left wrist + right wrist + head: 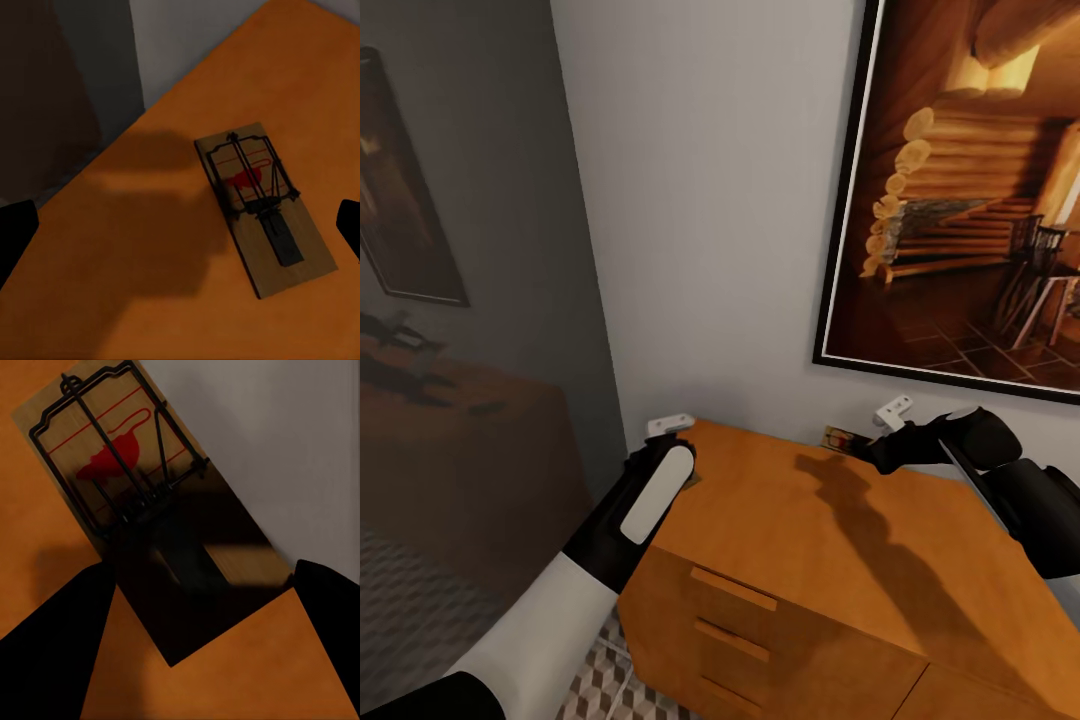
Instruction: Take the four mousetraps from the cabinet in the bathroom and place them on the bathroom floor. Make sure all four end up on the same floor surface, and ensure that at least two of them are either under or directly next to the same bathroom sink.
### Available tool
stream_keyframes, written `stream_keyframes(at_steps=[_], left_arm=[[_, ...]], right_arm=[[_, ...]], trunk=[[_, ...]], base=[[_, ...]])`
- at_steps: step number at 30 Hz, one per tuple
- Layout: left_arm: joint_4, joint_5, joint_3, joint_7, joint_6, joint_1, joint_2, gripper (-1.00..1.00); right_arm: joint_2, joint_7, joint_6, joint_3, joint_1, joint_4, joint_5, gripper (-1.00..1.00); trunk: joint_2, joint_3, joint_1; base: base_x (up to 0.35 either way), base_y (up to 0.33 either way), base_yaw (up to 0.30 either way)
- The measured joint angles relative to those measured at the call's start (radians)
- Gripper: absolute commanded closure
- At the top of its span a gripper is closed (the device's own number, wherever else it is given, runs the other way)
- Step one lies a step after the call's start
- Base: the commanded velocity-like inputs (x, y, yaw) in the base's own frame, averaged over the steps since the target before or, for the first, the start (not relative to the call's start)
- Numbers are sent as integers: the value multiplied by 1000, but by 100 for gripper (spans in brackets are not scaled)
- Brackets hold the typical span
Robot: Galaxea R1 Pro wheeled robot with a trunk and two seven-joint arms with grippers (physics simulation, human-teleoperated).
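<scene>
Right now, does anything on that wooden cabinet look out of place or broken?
Nothing looks damaged or spilled. Two mousetraps lie flat on the cabinet top: one below the left hand, one by the wall under the right hand. Both look intact.

2 mousetraps (264, 214) (150, 502) flat on cabinet (840, 540) top.

Even, soft light falls on the pale wall (710, 200) and the orange cabinet (810, 560) top in the head view; the room at that view's left lies dim and murky — detail there is lost. Blurred-edged arm shadows darken the wood; in the right wrist view a shadow covers half the mousetrap (142, 502). Renders are sharp, without glare.
</scene>
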Motion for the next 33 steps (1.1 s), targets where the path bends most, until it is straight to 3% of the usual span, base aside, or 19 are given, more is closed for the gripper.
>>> stream_keyframes(at_steps=[5, 18, 33], left_arm=[[15, 0, -2, 33, -5, 0, 0, -100], [10, -3, -1, 43, -8, 0, 0, -100], [10, 11, -4, -9, -5, 0, 0, -100]], right_arm=[[-1, 0, 0, 0, 0, 0, 4, 100], [-2, -2, 0, 1, 0, 0, 10, 100], [-3, -5, 0, 3, 0, 0, 14, 100]], trunk=[[0, 0, 0], [0, 0, 0], [0, 0, 0]], base=[[0, 0, 0], [8, 0, 0], [66, 0, 0]])
